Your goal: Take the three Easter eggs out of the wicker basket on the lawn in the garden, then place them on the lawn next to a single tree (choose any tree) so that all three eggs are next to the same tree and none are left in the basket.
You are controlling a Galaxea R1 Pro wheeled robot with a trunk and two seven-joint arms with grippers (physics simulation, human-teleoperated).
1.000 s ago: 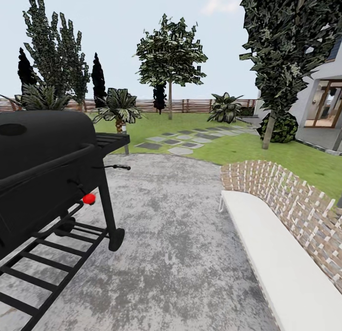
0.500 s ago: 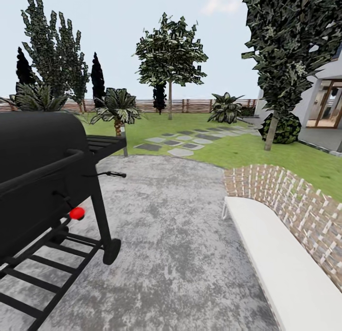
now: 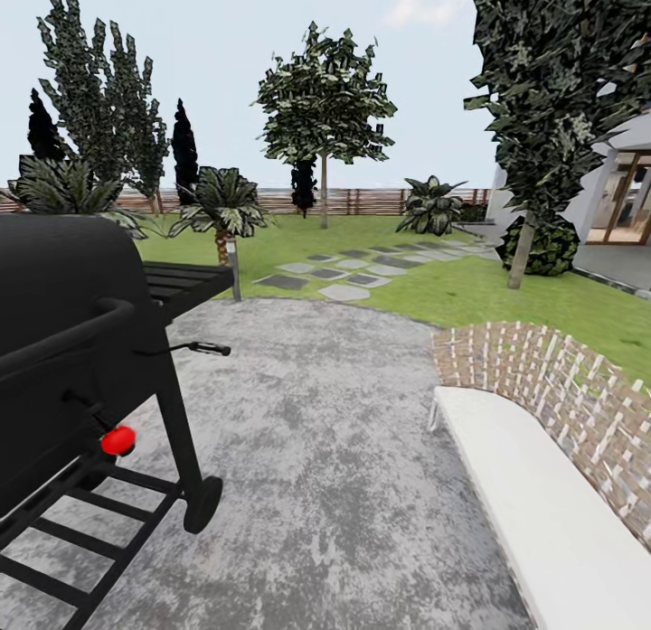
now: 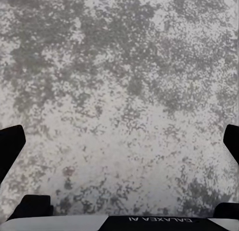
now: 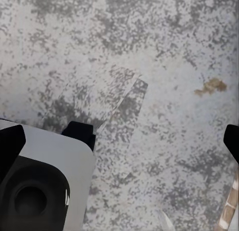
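Two claws hang over the grey patio [image 3: 325,449], and both are spread wide with nothing in them. In the left wrist view I see the left claw [image 4: 119,141] with its dark tips far apart at the two edges. In the right wrist view the right claw [image 5: 119,141] looks the same, with a bit of my own grey base beside it.

No eggs and no basket are in sight, so I cannot say which arm is nearer to them. What matters now is which way the grass lies. The lawn [image 3: 470,291] is far ahead of me, past the end of the patio. A row of stepping slabs [image 3: 330,270] leads across it. A tree [image 3: 323,115] with a thin pale trunk stands far off by the wooden fence [image 3: 371,201].

Close on my left is a big black grill [image 3: 72,341]. Close on my right is a white bench [image 3: 533,512] with a woven wicker back. I think I must drive straight between them to reach the grass.
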